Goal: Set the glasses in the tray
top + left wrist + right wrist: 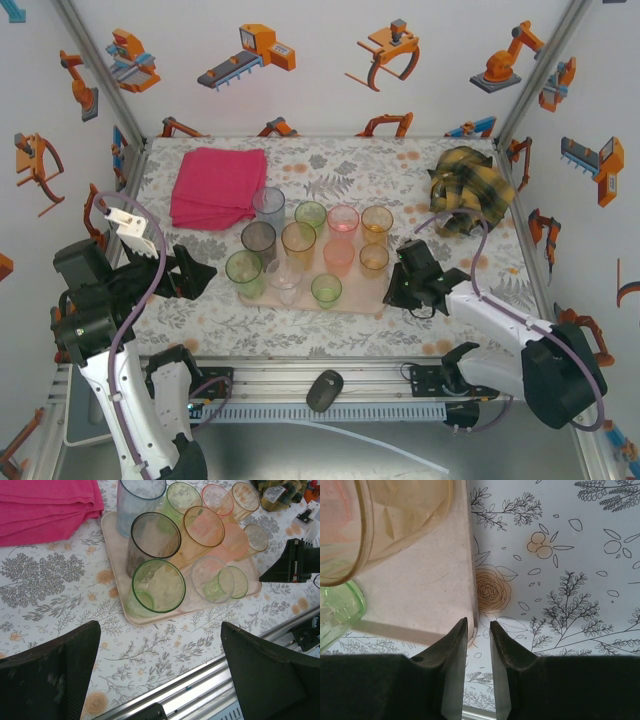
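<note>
Pink tray (420, 595) rim, close-up, lies within barely parted right hand (477, 623).

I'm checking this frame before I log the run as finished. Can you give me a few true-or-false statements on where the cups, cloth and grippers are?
1. The folded magenta cloth lies on the table, off the tray. True.
2. The left gripper holds a tumbler. False: it is open and empty, hovering short of the tray's left side.
3. The smoky grey tumbler stands upright on the tray. True.
4. The right gripper is at the tray's far left corner. False: it sits at the tray's near right corner, with its fingers close together by the rim.
</note>
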`<action>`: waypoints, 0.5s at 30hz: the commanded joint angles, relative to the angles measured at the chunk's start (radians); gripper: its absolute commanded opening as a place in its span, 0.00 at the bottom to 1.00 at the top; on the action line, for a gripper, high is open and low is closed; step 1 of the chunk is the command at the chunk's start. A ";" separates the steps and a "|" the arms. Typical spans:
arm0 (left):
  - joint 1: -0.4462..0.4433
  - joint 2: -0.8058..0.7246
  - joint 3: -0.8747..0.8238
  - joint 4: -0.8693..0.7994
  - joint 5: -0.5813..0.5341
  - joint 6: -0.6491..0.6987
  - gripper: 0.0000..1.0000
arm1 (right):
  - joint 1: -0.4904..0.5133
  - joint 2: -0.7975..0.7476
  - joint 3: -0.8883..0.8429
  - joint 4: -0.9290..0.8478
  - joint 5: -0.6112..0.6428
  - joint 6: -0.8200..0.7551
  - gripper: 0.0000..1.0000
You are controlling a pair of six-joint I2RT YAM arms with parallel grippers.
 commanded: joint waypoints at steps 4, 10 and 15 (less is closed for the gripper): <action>-0.003 -0.005 0.005 0.006 0.015 0.007 0.97 | -0.003 0.013 -0.011 0.030 0.007 0.011 0.24; -0.003 -0.010 0.005 0.005 0.011 0.008 0.97 | -0.003 0.027 -0.017 0.042 0.002 0.011 0.20; -0.003 -0.008 0.006 0.004 0.015 0.015 0.97 | -0.002 0.028 -0.024 0.048 0.004 0.013 0.19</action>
